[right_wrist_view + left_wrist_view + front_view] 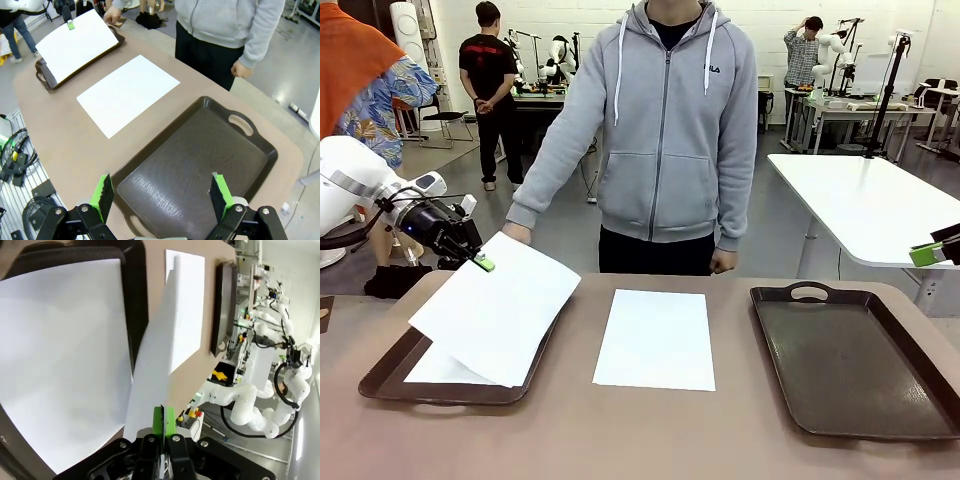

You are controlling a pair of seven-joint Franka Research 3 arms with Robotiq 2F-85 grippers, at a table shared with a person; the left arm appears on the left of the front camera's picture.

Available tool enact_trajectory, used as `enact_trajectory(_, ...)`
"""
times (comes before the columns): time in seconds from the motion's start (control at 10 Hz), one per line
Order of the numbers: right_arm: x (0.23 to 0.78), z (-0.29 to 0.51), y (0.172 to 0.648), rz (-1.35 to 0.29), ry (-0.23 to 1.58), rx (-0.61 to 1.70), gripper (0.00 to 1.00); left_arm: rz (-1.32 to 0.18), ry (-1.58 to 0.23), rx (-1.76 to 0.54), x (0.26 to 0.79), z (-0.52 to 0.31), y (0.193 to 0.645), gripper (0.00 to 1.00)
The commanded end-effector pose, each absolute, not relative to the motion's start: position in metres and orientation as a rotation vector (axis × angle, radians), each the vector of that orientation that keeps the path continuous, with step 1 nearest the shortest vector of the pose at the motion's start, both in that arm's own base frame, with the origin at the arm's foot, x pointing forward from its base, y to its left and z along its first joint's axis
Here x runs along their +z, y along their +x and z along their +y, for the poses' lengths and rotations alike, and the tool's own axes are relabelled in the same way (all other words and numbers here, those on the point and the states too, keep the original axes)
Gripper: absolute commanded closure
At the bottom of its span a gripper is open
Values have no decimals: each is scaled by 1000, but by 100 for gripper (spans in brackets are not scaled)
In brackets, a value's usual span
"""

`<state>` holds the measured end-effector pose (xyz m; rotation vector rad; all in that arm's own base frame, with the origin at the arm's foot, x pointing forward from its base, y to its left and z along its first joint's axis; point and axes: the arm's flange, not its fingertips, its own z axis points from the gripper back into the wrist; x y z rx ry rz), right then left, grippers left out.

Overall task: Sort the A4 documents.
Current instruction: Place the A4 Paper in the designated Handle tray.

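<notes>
Left claw (pixel 483 263) pinches an A4 sheet (pixel 500 310) by its edge, tilted over the lower-left tray (pixel 380 378), likely for stacking on the stored sheet (pixel 440 368). Right claw (pixel 162 197) hangs spread above the empty tray (pixel 200 150). The centre sheet (pixel 657 338) lies flat on the tabletop (pixel 570 430).

I read one thing from my station: a small dark "FILA" brand mark (pixel 713 69) on the person's grey hoodie (pixel 620 130), high on the chest, picture-right of its zip (pixel 666 120).

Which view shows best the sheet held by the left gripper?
Front view: the held sheet shows whole, tilted over the left tray, pinched by the left gripper. Left wrist view foreshortens it; right wrist view shows it small.
</notes>
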<state>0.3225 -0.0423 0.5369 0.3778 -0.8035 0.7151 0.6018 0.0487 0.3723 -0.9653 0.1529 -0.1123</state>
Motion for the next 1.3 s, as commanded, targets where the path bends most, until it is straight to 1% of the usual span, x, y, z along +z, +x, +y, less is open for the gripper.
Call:
enact_trajectory(0.0,535,-42,324,-808,400,723,0,148,-906,-24,372,54,589,99)
enact_trajectory(0.8,535,-42,324,-808,400,723,0,158,-884,8,354,58,587,99)
enact_trajectory(1.0,535,-42,324,-808,400,723,0,172,-803,58,355,63,586,99)
enact_trajectory(1.2,535,-42,324,-808,400,723,0,173,-761,61,356,62,586,99)
